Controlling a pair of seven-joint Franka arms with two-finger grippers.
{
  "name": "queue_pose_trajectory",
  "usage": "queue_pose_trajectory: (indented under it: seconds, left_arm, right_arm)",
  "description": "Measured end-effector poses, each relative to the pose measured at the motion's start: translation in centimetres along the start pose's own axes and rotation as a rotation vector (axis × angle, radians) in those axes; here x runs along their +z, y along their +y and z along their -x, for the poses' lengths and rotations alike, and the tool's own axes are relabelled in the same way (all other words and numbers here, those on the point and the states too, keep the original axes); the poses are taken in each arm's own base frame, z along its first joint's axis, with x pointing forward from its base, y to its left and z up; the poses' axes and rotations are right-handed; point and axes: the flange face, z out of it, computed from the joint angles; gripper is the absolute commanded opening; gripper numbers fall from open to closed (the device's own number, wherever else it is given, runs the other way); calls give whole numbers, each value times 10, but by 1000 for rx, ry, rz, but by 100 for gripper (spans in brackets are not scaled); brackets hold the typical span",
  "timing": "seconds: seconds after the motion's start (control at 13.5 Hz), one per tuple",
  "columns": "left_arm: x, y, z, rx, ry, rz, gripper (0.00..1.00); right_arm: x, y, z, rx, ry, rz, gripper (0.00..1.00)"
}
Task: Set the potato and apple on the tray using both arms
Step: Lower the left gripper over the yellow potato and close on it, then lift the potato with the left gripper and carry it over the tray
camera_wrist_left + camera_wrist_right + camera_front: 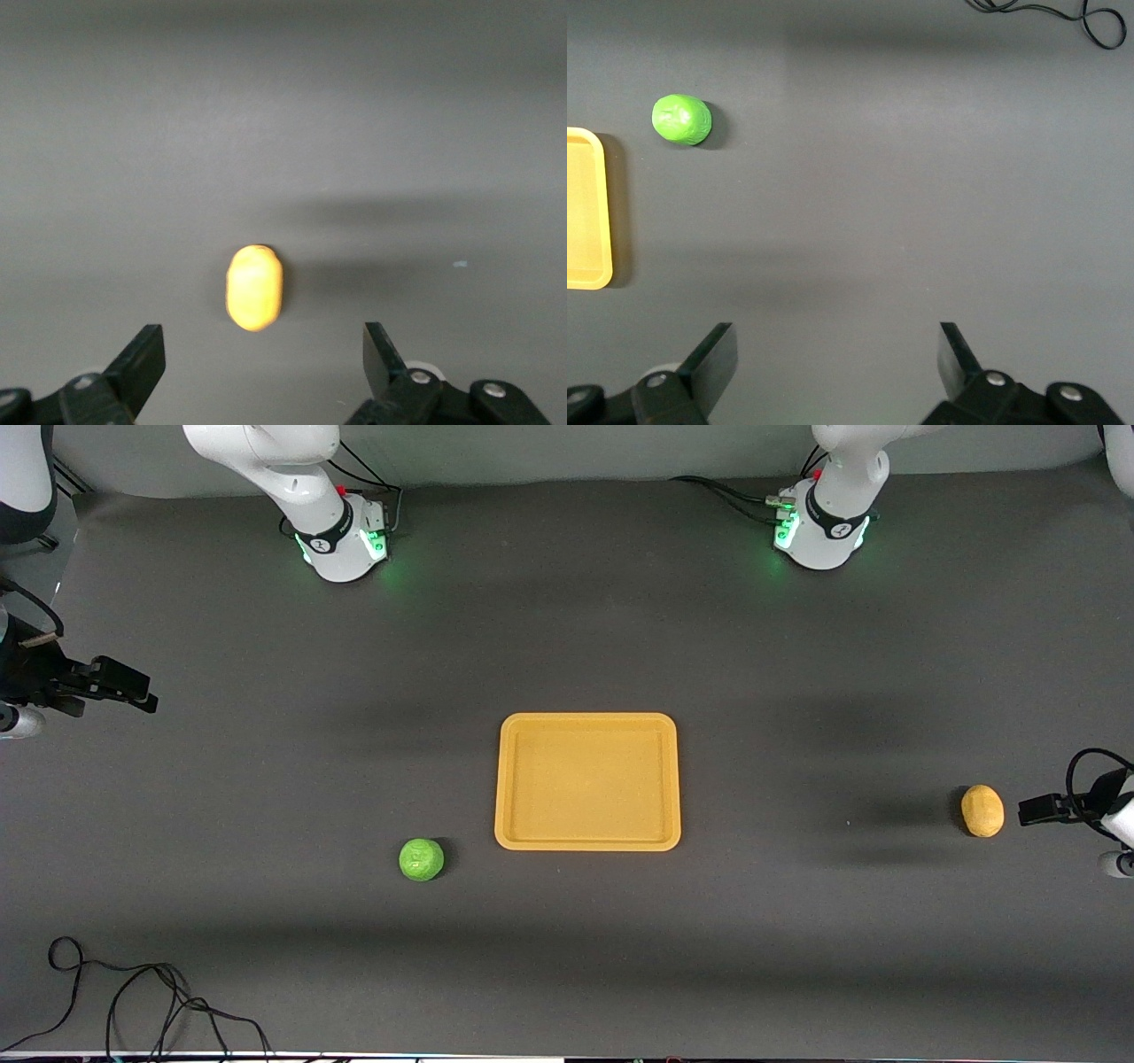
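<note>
The yellow-orange tray (587,781) lies empty in the middle of the table. The green apple (421,859) sits on the table beside the tray's near corner, toward the right arm's end. The tan potato (982,810) lies toward the left arm's end. My left gripper (1028,811) is open and empty, well above the table and still short of the potato (255,288), which lies ahead of its jaws (264,354). My right gripper (142,695) is open and empty at the right arm's end of the table, well away from the apple (681,119). Its wrist view shows its jaws (837,354) over bare table and the tray's edge (585,212).
A loose black cable (133,1001) lies by the table's near edge at the right arm's end and also shows in the right wrist view (1045,11). The arms' green-lit bases (341,540) (819,531) stand along the edge farthest from the front camera.
</note>
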Motion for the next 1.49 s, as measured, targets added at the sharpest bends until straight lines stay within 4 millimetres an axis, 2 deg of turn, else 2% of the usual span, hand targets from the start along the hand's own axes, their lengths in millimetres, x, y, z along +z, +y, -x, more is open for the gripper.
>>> queue_pose_trajectory:
  seconds: [0.15,0.22,0.59,0.74,0.89,0.97,1.04,1.11,1.26,1.49]
  left_arm:
    - [42,-19,3,9,-2,9,99]
    - [59,-21,5,15,-7,13,99]
    - [139,-11,24,120,-51,100,99]
    - [160,-10,27,151,-69,117,98]
    - [163,-12,28,178,-68,118,91]
    - [163,-13,28,193,-61,115,78]
    - [164,-15,28,203,-48,110,46]
    - [168,-17,30,212,-40,107,29]
    - [177,-25,35,232,-39,110,3]
    - [176,-27,36,242,-34,110,0]
  right_arm:
    - [1,0,-1,0,-2,0,100]
    - [2,0,-1,0,-3,0,100]
    - [2,0,-1,0,-4,0,100]
    - [3,0,-1,0,-5,0,100]
    - [4,0,-2,0,-7,-1,100]
    - [4,0,-2,0,-7,-1,100]
    - [5,0,-2,0,-8,-1,100]
    - [5,0,-2,0,-8,-1,100]
    - [5,0,-2,0,-9,-1,100]
    - [5,0,-2,0,-9,-1,100]
